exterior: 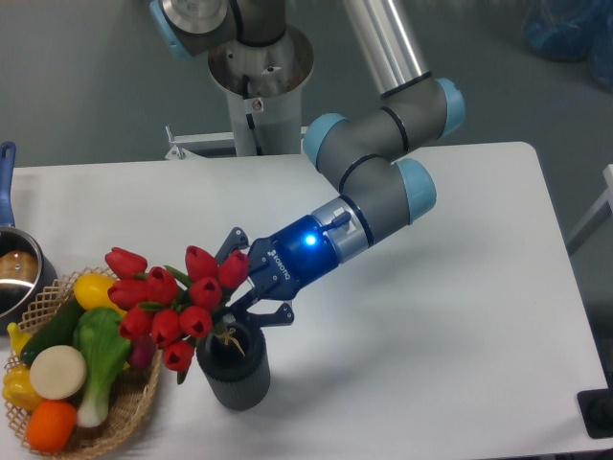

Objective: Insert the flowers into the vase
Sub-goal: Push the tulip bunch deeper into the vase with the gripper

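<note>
1. A white table (450, 316) fills most of the view, seen from above and in front.
2. The vase (234, 364), a dark grey ribbed cylinder, stands upright near the table's front edge, left of centre.
3. The flowers (177, 299), a bunch of red tulip buds with green leaves, lean out of the vase's mouth toward 10 o'clock; the stems' lower ends sit inside the mouth.
4. The gripper (239, 292) reaches in from 2 o'clock of the vase, its fingers clenched around the stems just above the vase rim.
5. Behind the gripper, a blue-lit wrist joins the grey arm (378, 172) with pale blue joint caps.
6. A wicker basket (129, 407) of toy vegetables sits at 9 o'clock of the vase, just beside it; the tulip heads overhang it.
7. A metal pot (14, 273) with a blue handle is at the far left edge.
</note>
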Controlling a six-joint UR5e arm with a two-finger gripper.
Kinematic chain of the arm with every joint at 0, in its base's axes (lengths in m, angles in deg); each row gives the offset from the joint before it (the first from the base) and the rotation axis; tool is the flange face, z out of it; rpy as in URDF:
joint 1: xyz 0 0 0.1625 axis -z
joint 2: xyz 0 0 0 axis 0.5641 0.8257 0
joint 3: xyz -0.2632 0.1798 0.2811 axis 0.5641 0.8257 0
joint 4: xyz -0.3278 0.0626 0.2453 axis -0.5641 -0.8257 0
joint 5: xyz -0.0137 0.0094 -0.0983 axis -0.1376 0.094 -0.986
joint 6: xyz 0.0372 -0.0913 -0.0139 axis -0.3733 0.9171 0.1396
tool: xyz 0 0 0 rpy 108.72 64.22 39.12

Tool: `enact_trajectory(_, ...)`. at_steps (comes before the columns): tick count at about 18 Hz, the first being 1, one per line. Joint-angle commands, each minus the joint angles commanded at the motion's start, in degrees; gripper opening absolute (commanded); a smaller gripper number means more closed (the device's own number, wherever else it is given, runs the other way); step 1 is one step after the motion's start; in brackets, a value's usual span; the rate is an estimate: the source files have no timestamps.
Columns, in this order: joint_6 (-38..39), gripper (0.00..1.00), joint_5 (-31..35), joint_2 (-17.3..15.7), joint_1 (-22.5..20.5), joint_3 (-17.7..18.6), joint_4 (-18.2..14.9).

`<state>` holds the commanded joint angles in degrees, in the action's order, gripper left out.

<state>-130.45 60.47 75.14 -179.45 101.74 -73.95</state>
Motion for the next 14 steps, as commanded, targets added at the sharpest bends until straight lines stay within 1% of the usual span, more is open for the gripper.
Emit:
enact_trajectory(3, -0.18, 0.34, 0.09, 1.49, -0.09, -0.7, 0.09)
enact_trajectory(9, -0.26, 0.34, 0.09, 2.02, -0.09, -0.7, 0.09)
enact_trajectory(14, -1.85, 0.35, 0.17, 2.29, -0.18, 0.09, 0.09)
